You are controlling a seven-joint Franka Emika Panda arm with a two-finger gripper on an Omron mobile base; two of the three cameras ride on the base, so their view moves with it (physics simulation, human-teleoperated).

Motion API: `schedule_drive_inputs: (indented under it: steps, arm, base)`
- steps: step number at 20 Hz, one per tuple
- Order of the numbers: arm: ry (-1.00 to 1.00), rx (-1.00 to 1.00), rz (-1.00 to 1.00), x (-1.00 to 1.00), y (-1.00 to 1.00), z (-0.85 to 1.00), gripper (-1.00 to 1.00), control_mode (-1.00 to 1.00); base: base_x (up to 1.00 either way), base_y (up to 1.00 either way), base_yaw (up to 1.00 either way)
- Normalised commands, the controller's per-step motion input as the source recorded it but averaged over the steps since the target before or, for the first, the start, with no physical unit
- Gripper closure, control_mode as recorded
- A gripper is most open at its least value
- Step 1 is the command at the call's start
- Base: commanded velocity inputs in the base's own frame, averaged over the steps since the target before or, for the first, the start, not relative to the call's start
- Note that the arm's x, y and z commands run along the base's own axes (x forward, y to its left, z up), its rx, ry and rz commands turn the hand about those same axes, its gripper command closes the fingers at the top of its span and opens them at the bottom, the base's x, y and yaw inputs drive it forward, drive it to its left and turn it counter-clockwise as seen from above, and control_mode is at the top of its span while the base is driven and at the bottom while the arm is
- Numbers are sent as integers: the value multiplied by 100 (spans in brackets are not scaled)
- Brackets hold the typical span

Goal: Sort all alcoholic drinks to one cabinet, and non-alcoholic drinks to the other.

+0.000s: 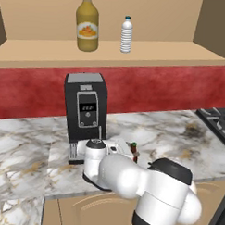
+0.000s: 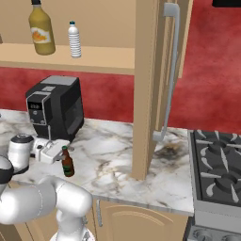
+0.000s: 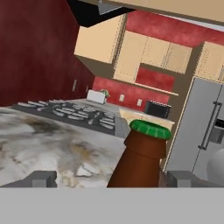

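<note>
In the left base view the yellow-orange juice bottle [image 1: 87, 25] and ribbed clear water bottle [image 1: 126, 35] already stand on the wide cabinet's tan shelf [image 1: 181, 55] above the black coffee machine [image 1: 85, 113]; in the right base view the small brown beer bottle [image 2: 67, 162] stands on the counter just in front of that machine, labels unreadable; in the hand view the gripper [image 3: 111, 178] is spread wide astride its neck, so closing on it seems next.

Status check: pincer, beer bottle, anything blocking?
Pincer open, straddling beer bottle neck. Bottle upright on counter, not lifted. Coffee machine close behind; path up looks clear.
</note>
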Motion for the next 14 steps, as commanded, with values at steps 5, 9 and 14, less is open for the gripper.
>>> schedule_drive_inputs:
  steps: [5, 9, 14]
  arm:
    - [0, -3, 0, -10, -1, 0, 100, -100]
    - [0, -1, 0, -14, -6, 0, 100, -100]
    - [0, 0, 0, -25, -31, 25, 100, -100]
  base:
    - [0, 0, 0]
    - [0, 0, 0]
    - [0, 0, 0]
